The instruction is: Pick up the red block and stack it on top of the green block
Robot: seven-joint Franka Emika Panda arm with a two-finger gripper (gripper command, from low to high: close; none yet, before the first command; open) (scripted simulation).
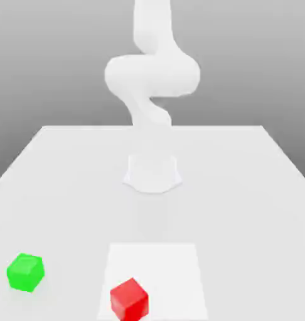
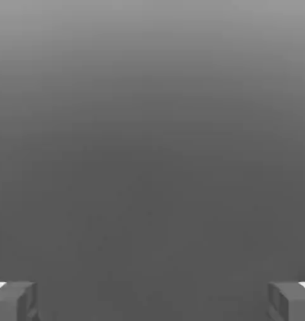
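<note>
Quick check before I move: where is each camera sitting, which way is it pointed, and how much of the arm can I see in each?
Exterior view: off the arm, across the table, facing the arm and its base; red block and green block lie nearest.
Hand view: on the hand, facing blank grey background; two fingertips stand wide apart, gripper open.
Shared: no object appears in both views.

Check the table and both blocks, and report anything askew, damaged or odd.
Nothing stands out. The red block and the green block both sit flat and apart on the table, whole, neither one tipped. The tool is open with nothing between its fingers.
</note>
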